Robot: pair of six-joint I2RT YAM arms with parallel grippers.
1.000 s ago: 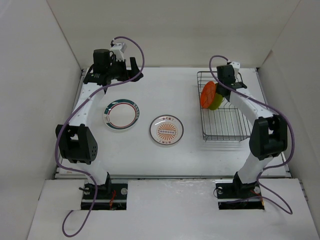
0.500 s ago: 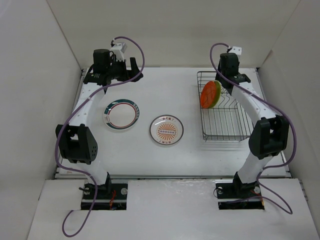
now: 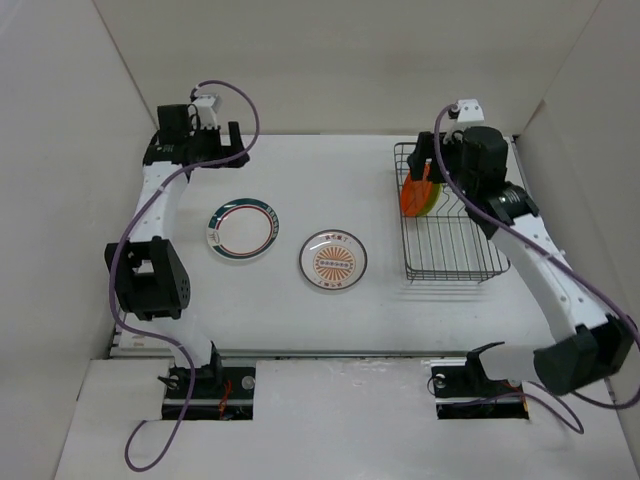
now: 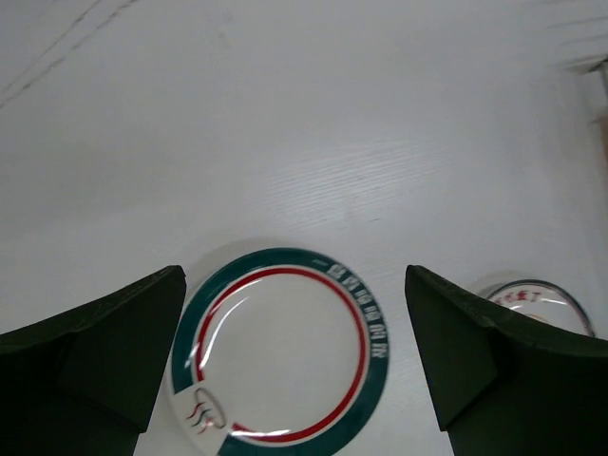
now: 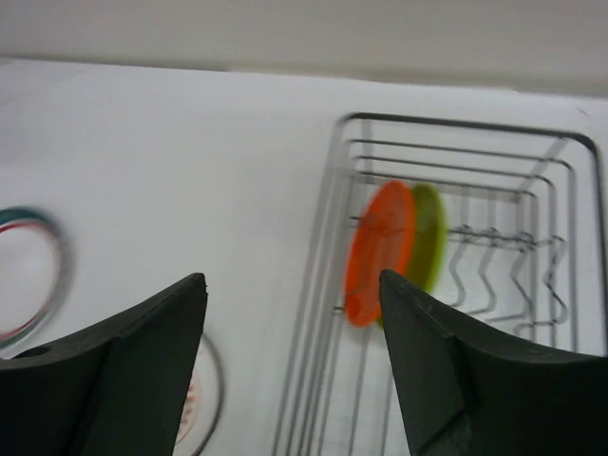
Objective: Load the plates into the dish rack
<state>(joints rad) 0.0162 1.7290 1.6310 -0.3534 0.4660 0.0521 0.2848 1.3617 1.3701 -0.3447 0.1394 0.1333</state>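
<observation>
The orange plate (image 3: 413,192) stands on edge in the dish rack (image 3: 455,262), with the lime green plate (image 3: 433,204) leaning right behind it. Both also show in the right wrist view, the orange plate (image 5: 378,255) in front of the lime plate (image 5: 431,233). My right gripper (image 3: 432,160) is open and empty, raised above the rack's (image 5: 446,124) far left corner. The green-and-red-rimmed plate (image 3: 243,229) and the sunburst plate (image 3: 333,259) lie flat on the table. My left gripper (image 3: 238,142) is open and empty, above and behind the rimmed plate (image 4: 280,356).
White walls close in the table at the left, back and right. The rack's near part holds only bare wire. In the left wrist view the sunburst plate (image 4: 543,302) peeks out beside the right finger.
My right arm has lifted and moved a little left, and the orange plate stays standing in the rack. My left gripper has shifted left along the back of the table.
</observation>
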